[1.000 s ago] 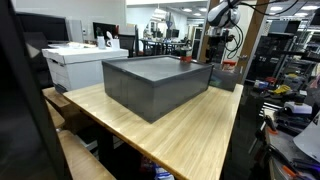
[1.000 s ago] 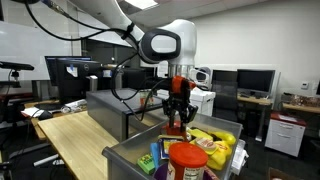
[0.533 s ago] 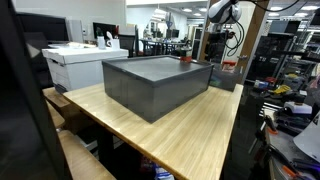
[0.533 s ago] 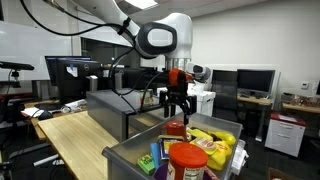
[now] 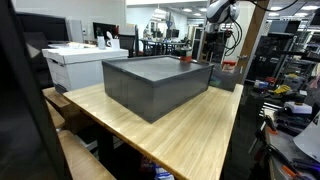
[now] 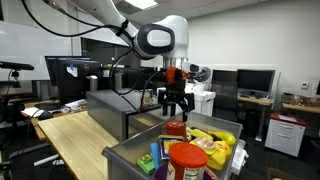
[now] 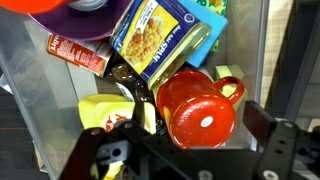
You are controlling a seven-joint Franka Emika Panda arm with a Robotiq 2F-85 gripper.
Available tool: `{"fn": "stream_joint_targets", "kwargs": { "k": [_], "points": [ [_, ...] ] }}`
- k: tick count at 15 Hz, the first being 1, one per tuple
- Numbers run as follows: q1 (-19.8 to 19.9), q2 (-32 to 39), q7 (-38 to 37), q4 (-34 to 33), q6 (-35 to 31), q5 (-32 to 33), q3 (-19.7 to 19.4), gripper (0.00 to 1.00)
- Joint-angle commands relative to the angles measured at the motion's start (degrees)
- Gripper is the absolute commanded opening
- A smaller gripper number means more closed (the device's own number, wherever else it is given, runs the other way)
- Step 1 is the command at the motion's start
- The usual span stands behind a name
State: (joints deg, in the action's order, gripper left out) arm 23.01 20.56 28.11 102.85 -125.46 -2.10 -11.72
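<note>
In an exterior view, the grey bin (image 5: 150, 92) sits toward the worktop's (image 5: 190, 140) far edge. In an exterior view, the jaws hang spread wide and empty above the red mug (image 6: 176, 128). In the wrist view, the mug lies among packets, so moving straight up or down would best avoid its handle.

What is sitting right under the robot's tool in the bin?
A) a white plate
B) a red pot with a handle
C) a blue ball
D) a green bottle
B: the wrist view shows the red pot directly beneath the open tool, among packets in the grey bin.
</note>
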Motion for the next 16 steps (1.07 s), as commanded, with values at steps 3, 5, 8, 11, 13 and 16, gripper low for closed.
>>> {"fn": "stream_joint_targets", "kwargs": {
  "k": [3,5,8,11,13,16],
  "points": [
    [-2.3,0.0,-5.2,0.5,-2.3,4.6,-0.7,1.0],
    [-2.8,0.1,-6.3,0.3,-2.7,5.6,-0.7,1.0],
    [-3.2,0.5,-7.0,-0.4,-2.8,6.1,-0.5,1.0],
    [-3.1,1.0,-6.0,-1.4,-2.6,5.4,0.0,1.0],
    [-2.9,1.4,-5.2,-2.0,-2.7,4.9,0.3,1.0],
    [-2.6,2.0,-4.3,-2.9,-2.5,4.1,0.8,1.0]
  ]
}}
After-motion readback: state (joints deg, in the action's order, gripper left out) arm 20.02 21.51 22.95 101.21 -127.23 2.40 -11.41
